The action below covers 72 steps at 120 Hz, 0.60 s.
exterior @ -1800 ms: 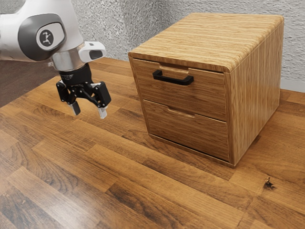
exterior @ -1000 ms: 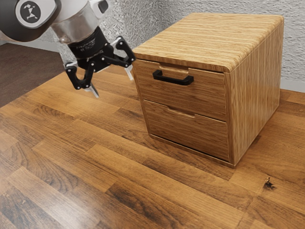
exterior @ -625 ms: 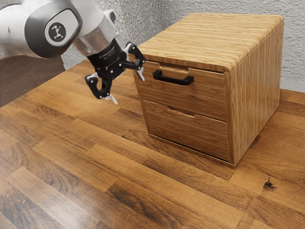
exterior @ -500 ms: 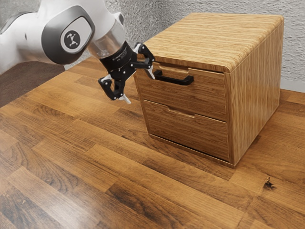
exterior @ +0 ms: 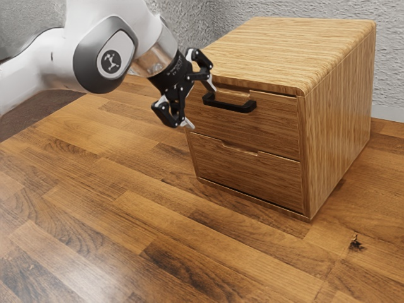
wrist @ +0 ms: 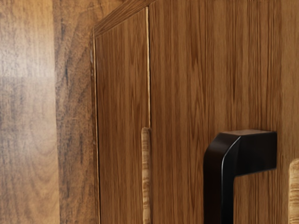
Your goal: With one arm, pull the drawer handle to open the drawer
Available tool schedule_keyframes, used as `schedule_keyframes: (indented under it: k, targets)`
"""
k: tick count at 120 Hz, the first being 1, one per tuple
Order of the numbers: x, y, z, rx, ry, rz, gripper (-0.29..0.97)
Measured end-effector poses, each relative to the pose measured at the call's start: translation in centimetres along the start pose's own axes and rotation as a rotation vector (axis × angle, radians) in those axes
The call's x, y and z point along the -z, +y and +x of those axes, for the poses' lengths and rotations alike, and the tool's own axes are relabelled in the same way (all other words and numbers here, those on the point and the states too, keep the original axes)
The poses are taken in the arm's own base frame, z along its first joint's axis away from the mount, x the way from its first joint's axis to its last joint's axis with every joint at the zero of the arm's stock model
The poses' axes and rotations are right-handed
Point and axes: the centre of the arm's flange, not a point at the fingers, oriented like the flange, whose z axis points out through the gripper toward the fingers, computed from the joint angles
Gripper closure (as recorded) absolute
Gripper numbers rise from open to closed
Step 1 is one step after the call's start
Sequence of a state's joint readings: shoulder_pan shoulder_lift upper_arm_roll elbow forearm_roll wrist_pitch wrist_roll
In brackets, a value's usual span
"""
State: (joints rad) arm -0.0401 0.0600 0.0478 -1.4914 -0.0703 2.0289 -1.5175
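- Exterior view: the tool is spread wide and empty. It is tilted so that one finger sits high and the other low.
- The black handle starts just ahead of the tool's tips and runs away from them across the top drawer. I cannot tell whether either finger touches its near end.
- That drawer's front looks flush with the cabinet beyond the tool, so I judge it shut. The lower drawer lies under the tool's lower finger, and the table spreads out beneath and behind it.
- Wrist view: the handle shows its corner and bar close in front of the tool, off to one side and not centred. The drawer front stands right behind it, and a strip of table shows farther off.
- Step in hand: lining up on the handle (the grasp itself is not yet made).
- Next move, as I judge it, is to shift along the bar toward its middle until the bar sits between the fingers, then close on it.
- After that comes a straight pull out from the cabinet face. A skewed pull could slip off the bar or jam the drawer.
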Motion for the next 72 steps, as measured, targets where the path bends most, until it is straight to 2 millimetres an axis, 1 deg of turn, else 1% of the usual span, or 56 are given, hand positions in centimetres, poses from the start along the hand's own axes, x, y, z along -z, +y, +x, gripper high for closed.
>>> schedule_keyframes:
  k: [16, 33, 36, 42, 56, 64, 72]
  targets:
    - [-0.9, 0.1, 0.0, 0.032, 0.001, 0.004, 0.0]
    - [-2.0, -0.3, -0.5, 0.053, -0.001, 0.021, 0.0]
    - [-2.1, -0.3, -0.6, 0.055, -0.001, 0.022, 0.02]
    - [-2.1, -0.3, -0.8, 0.06, -0.001, 0.025, 0.1]
    - [-2.2, -0.5, -0.8, 0.076, 0.002, 0.033, 0.37]
    - [-1.8, -0.6, -0.8, 0.086, 0.003, 0.04, 0.5]
    - [-1.0, -0.8, -0.8, 0.097, 0.004, 0.043, 0.59]
